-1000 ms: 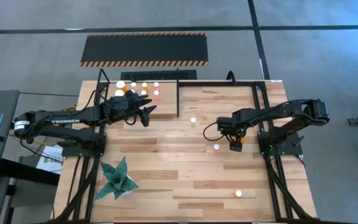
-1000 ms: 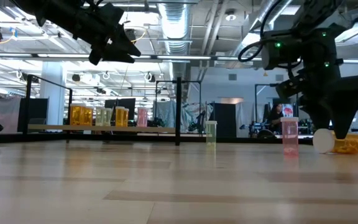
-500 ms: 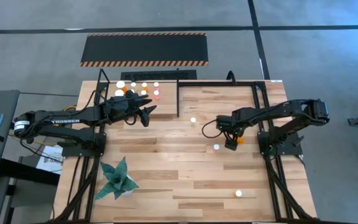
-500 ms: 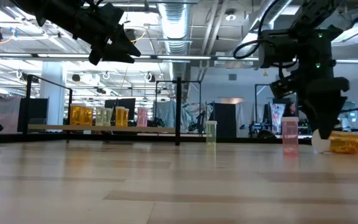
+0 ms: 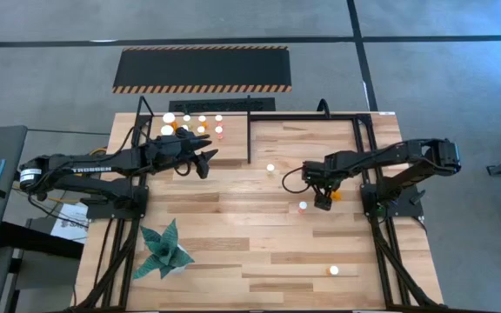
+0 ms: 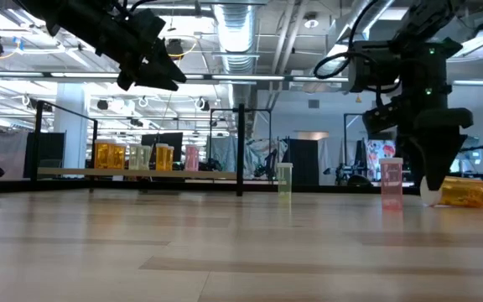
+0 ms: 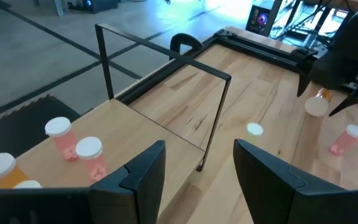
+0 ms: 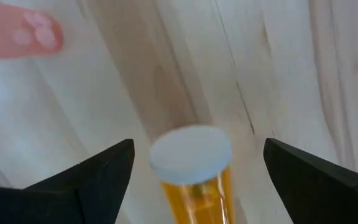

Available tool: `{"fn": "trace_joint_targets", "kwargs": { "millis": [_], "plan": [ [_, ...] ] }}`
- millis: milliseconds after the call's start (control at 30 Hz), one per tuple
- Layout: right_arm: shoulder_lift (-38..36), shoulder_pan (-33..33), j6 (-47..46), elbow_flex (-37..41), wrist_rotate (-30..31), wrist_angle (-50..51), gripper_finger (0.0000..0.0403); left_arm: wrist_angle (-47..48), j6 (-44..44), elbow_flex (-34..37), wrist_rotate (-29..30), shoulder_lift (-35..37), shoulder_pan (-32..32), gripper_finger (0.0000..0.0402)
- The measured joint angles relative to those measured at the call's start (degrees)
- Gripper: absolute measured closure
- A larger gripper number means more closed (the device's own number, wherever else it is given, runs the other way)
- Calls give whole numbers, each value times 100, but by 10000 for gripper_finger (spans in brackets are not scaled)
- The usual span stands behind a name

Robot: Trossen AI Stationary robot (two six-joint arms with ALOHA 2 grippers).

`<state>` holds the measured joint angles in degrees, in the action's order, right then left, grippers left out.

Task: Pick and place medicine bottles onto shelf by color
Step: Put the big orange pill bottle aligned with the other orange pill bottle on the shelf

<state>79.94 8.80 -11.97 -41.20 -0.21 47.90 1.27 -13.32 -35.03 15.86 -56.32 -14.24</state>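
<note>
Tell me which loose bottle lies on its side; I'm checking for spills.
The orange bottle under the right tool; the pink bottle beside it and the pale bottle stand upright.

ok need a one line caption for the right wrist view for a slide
Open right gripper straddling a toppled orange bottle, white cap between the fingers, a pink bottle standing nearby on the wooden table.

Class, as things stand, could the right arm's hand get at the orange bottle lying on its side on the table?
Probably yes: the right hand is open directly over the orange bottle, its fingers either side of the cap, nothing between.
</note>
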Motion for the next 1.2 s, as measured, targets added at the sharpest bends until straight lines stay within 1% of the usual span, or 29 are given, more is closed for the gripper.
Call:
{"fn": "trace_joint_targets", "kwargs": {
  "millis": [333,567,667,900,1200],
  "plan": [
    [2,-3,-175,250,-2,109,23,-12,146,0,0,-2,0,225],
    [2,-3,-212,320,0,-52,27,-11,213,0,-2,-2,0,225],
    [2,-3,-212,320,0,-209,42,-12,232,0,-1,-1,0,225],
    [2,-3,-206,318,0,-203,95,-10,234,0,-2,-2,0,225],
    [2,-3,-168,318,-2,-201,137,-12,236,0,-2,-2,0,225]
  ]
}}
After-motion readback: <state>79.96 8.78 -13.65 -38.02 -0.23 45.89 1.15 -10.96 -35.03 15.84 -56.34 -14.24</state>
